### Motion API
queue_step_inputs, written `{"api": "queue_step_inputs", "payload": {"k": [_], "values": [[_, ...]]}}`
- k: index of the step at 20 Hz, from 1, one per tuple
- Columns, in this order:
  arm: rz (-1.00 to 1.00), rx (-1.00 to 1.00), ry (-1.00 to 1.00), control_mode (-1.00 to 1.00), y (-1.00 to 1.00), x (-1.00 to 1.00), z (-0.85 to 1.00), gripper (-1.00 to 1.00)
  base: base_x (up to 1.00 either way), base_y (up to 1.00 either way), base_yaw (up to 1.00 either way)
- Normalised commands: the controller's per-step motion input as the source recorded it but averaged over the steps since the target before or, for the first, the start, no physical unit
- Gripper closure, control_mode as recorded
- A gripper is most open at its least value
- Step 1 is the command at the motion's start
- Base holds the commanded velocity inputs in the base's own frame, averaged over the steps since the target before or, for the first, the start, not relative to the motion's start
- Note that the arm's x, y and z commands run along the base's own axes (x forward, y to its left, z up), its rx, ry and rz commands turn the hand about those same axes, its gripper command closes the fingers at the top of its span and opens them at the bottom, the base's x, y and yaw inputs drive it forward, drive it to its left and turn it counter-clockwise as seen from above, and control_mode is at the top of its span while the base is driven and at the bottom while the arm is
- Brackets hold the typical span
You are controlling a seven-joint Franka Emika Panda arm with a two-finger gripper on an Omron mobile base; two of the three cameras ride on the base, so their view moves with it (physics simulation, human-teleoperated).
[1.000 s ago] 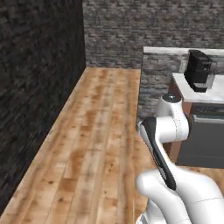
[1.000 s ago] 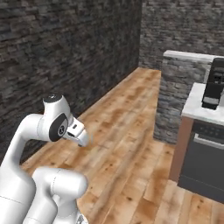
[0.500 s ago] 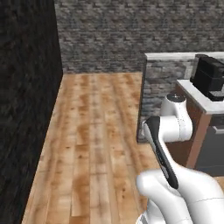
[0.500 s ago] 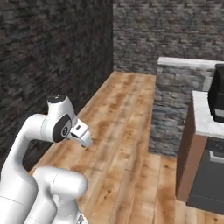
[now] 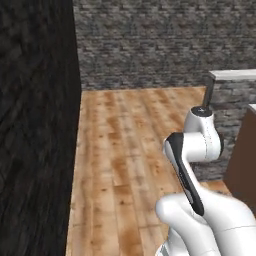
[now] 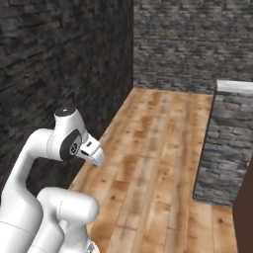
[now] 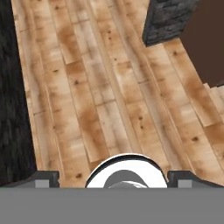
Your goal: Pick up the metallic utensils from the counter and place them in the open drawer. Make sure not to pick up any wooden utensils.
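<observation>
My two-finger gripper (image 7: 113, 178), jaws wide apart and empty, points down at bare plank wooden floor (image 7: 100, 87), no utensils near.

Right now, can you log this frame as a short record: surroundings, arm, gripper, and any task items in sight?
surroundings: light brown wooden plank floor, dark grey stone brick walls, grey stone-faced counter end with pale top
arm: white Franka arm folded above its base
gripper: two-finger gripper open, empty, pointed at the floor
task items: no utensils or drawer in these views
</observation>
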Motion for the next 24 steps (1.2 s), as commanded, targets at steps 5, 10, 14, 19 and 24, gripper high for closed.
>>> {"api": "queue_step_inputs", "payload": {"k": [5,10,14,19,24], "values": [[0.00,0.00,0.00,1.00,0.00,0.00,0.00,-1.00,1.00,0.83,-0.27],[0.00,0.00,0.00,1.00,0.00,0.00,0.00,-1.00,1.00,0.54,-0.31],[0.00,0.00,0.00,1.00,0.00,0.00,0.00,-1.00,1.00,0.29,-0.34],[0.00,0.00,0.00,1.00,0.00,0.00,0.00,-1.00,1.00,0.08,-0.37],[0.00,0.00,0.00,1.00,0.00,0.00,0.00,-1.00,1.00,0.11,-0.39]]}}
